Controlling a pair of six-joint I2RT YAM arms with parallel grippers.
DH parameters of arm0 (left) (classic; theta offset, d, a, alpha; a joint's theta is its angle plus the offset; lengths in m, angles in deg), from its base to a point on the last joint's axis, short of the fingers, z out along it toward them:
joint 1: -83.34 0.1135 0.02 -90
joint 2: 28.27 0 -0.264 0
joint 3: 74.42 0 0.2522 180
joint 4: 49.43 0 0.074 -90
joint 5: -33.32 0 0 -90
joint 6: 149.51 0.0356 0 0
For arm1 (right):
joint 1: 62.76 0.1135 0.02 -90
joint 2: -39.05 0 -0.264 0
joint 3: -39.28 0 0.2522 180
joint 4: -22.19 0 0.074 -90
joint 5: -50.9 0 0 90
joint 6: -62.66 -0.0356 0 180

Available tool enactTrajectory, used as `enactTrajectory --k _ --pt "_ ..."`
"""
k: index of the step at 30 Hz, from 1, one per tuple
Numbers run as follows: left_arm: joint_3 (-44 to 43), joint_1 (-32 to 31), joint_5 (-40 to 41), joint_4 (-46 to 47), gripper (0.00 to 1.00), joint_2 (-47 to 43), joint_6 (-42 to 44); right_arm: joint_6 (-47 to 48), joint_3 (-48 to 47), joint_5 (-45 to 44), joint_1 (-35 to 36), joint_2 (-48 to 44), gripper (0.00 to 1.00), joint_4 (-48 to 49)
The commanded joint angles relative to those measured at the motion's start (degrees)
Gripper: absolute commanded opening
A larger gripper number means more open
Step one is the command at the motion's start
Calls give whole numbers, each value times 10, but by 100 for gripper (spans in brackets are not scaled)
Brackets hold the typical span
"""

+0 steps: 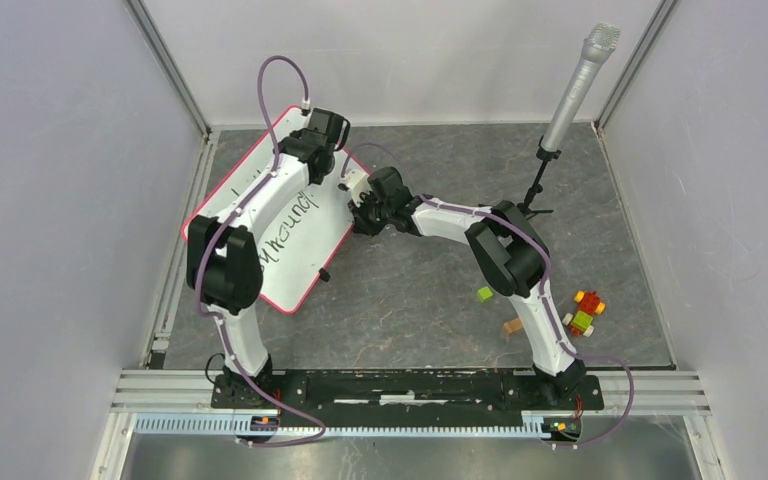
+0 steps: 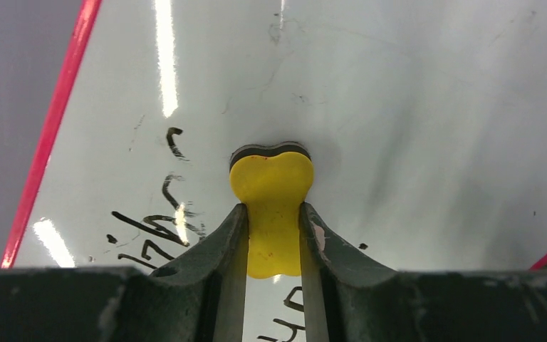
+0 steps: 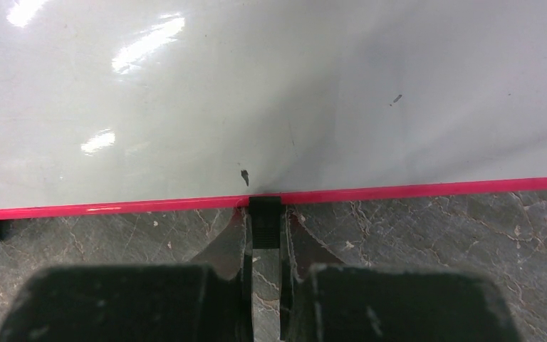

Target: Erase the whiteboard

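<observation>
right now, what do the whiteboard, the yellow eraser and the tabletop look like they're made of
whiteboard: glossy white coated sheet, likely plastic or melamine; lamp streaks mirror off it.
yellow eraser: matte moulded plastic or foam, with a dark, felt-like layer against the board.
tabletop: grey with pale veins, stone-like; could be a printed mat.

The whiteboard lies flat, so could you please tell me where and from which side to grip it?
Grip the black clip jutting from the whiteboard at its red rim, coming low from the table side. The board is flat and thin, so the clip is probably its only pinchable part; the right gripper is shut on it.
</observation>
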Motion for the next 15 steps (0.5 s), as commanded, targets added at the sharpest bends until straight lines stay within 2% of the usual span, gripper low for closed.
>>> enactTrajectory --k 1,9,15 --pt "-13 -13 -24 13 32 16 12 -17 -4 -33 -5 4 0 1" --pt "-14 -1 50 9 30 1 4 -22 -1 -33 -6 5 0 4" --pt "-12 56 43 7 30 -36 -21 -24 -2 -34 -6 8 0 2"
